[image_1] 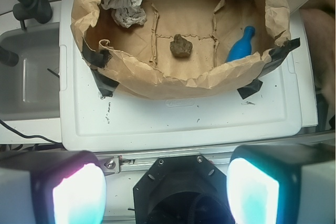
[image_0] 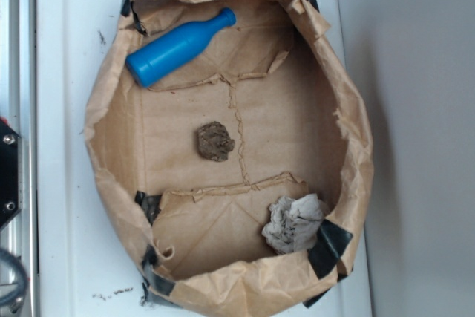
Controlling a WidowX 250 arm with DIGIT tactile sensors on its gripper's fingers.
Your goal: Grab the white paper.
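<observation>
Now your gripper [image_1: 166,190] hangs with fingers [image_1: 79,195] spread wide, grasping nothing, well outside the bag [image_1: 178,83]. Your paper [image_1: 126,8] lies in the bag's corner, apart from the brown lump [image_1: 181,45].

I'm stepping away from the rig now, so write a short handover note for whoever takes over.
Claw: open, empty, held back outside the paper bag, well short of it.
White paper: crumpled ball on the bag floor in a corner beside black tape, untouched.
Also in the bag: brown lump mid-floor, blue bottle lying at the opposite end.
Done: nothing yet.
Left: reach into the bag, close on the white paper, lift.
</observation>
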